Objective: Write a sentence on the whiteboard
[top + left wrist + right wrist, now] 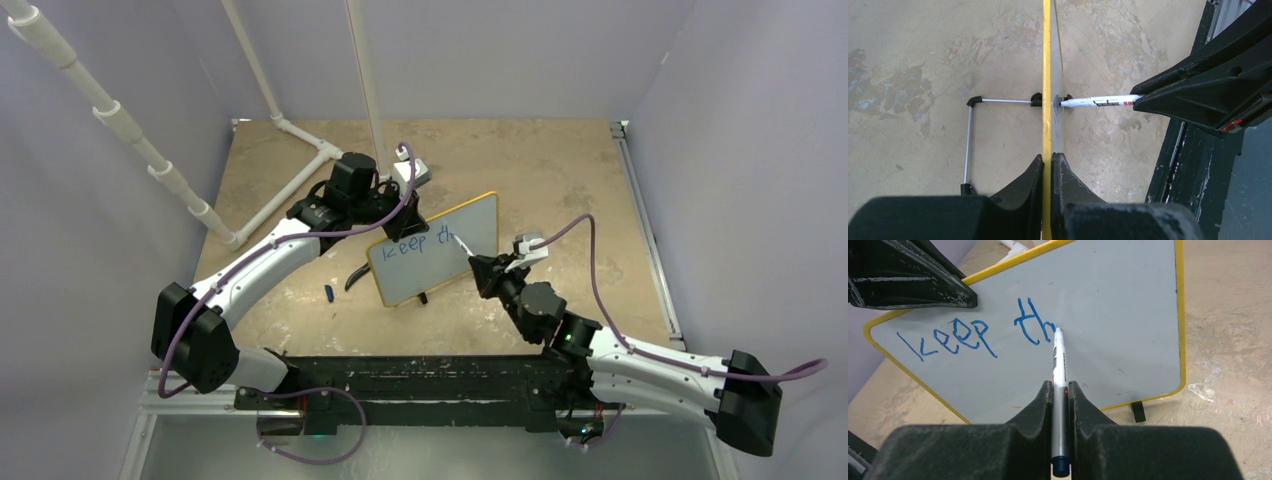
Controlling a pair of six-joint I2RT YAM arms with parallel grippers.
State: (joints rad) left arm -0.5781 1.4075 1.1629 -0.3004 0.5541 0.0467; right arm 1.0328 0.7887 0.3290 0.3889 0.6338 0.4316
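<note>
The whiteboard point(1118, 305) is clamped by the left tool point(1047, 159), the marker point(1059, 360) by the right tool point(1060, 386); under excess pressure it could be tilted, or the sentence point(973, 335) smeared.

left gripper point(1050, 159) clamped flat on the whiteboard point(1128, 315) frame, one finger each side; left arm point(270, 255) stretched forward. right gripper point(1060, 386) pinched on the marker point(1058, 357), barrel straight out ahead of the fingertips, cap end behind them; right arm point(650, 365) bent, wrist angled toward the other gripper.
</note>
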